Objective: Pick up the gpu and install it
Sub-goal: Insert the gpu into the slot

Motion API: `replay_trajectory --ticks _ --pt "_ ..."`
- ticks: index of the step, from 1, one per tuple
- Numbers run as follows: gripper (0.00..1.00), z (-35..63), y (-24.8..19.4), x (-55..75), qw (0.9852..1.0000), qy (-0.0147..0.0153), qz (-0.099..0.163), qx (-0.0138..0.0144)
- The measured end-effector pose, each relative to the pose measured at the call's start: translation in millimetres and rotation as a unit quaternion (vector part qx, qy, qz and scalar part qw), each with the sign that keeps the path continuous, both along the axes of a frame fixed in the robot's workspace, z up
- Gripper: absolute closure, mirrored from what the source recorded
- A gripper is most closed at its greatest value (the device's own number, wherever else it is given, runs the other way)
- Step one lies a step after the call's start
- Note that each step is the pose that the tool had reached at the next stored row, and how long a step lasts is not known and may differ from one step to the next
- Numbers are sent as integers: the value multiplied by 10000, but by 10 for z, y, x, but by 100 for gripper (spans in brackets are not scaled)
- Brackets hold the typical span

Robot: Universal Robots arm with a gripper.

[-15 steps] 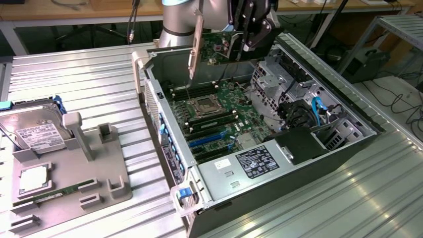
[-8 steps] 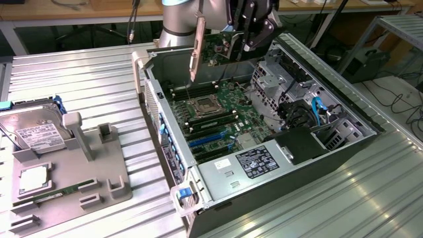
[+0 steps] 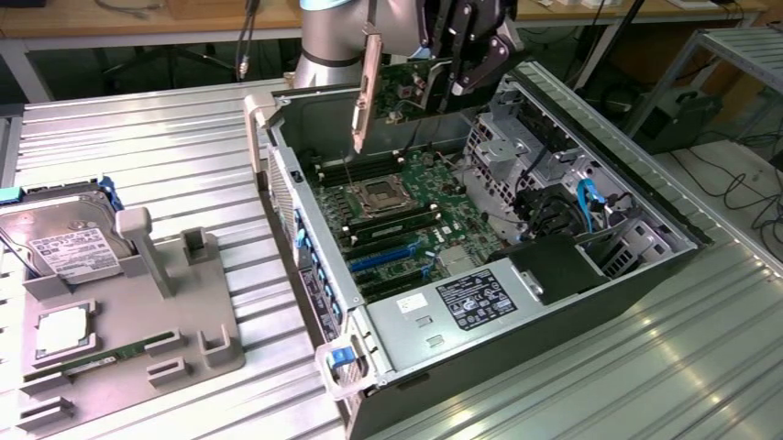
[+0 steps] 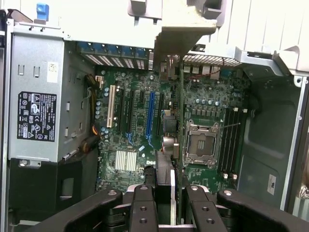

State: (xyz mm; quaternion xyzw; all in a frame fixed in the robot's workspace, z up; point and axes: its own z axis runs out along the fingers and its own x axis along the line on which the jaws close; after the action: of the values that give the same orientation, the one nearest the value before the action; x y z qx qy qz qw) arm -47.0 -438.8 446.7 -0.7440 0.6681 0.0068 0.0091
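Observation:
My gripper (image 3: 456,75) hangs over the far end of the open computer case (image 3: 312,302), shut on the gpu (image 3: 402,87). The card is held on edge, and its metal bracket (image 3: 363,92) points down toward the motherboard (image 3: 404,211). In the wrist view the gpu (image 4: 167,169) appears edge-on between my two black fingers (image 4: 144,205), above the motherboard (image 4: 135,125). It lies between the blue expansion slot (image 4: 150,113) and the empty processor socket (image 4: 200,142). The card is above the board and touches no slot.
A power supply (image 3: 471,302) fills the case's near end, and drive cages with blue cables (image 3: 588,206) line the exterior view's right. On the grey fixture at the exterior view's left lie a silver hard drive (image 3: 68,240), a processor (image 3: 61,332) and a green memory stick (image 3: 98,362).

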Motion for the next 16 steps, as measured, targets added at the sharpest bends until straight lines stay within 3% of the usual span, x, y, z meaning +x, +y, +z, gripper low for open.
replay_trajectory --ticks 8,16 --pt "72 -127 3 4 10000 -6 -81 -3" --pt "72 -168 3 6 10000 -6 -95 -4"
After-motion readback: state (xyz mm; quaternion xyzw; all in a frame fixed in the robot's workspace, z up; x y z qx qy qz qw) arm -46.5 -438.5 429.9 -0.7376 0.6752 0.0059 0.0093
